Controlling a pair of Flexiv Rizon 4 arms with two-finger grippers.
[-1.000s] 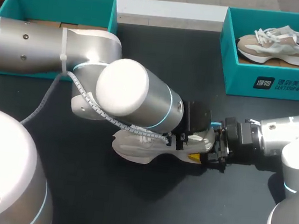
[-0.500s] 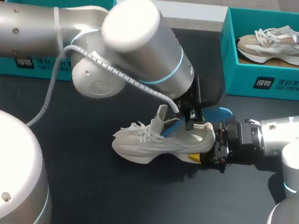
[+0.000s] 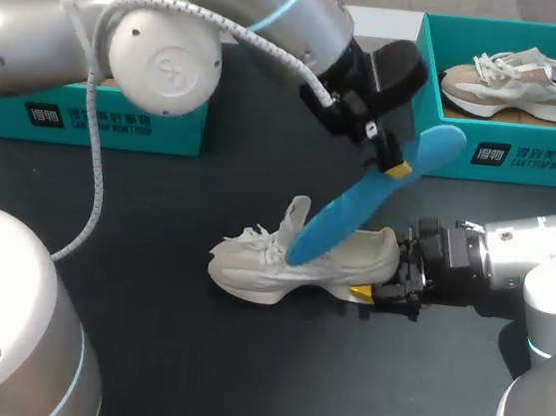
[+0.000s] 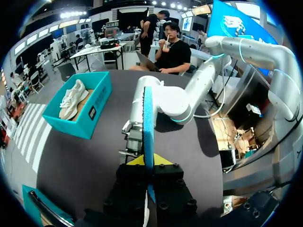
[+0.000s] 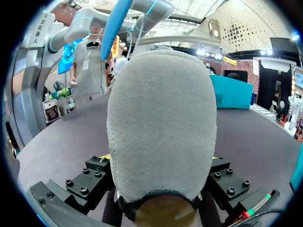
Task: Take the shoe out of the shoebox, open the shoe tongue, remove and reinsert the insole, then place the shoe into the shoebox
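Head view: insole (image 3: 359, 202) tip at shoe (image 3: 251, 270) opening.

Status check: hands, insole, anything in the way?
Left hand shut on blue insole, lower end at mouth of shoe. Right hand shut on its heel, shoe upright on table. Left shoebox and right shoebox stand apart, far side.

The head camera looks down from above and behind onto the dark counter (image 3: 190, 359). The left wrist camera, held high, peers along the blue insole (image 4: 148, 127) toward the right arm (image 4: 180, 101). The right wrist camera sits low, tight against the shoe (image 5: 161, 127). All three views catch the insole.
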